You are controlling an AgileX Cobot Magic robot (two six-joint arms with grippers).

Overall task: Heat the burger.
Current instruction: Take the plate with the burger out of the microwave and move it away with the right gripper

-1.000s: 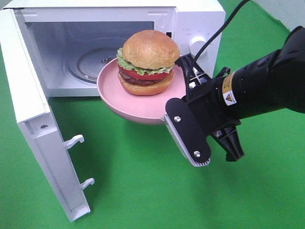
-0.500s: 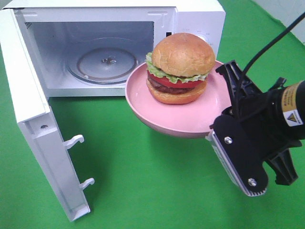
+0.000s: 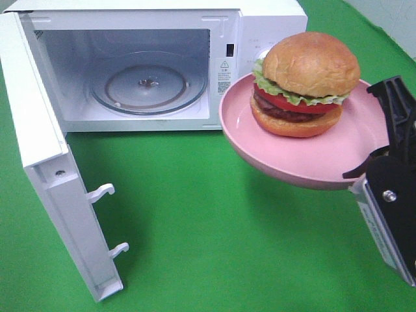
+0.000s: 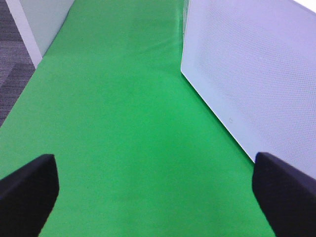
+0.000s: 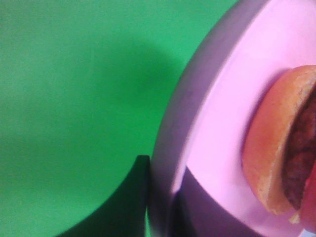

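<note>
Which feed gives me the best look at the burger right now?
Exterior high. It shows the whole burger, with bun, lettuce, tomato and patty, sitting on the pink plate held up to the right of the open microwave. The right wrist view catches only a blurred edge of bun and patty; the left wrist view shows none of it.

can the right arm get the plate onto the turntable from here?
Probably yes. The right gripper has its jaws shut on the pink plate rim, burger aboard, held in the air. The microwave door is swung wide and the glass turntable is bare.
</note>
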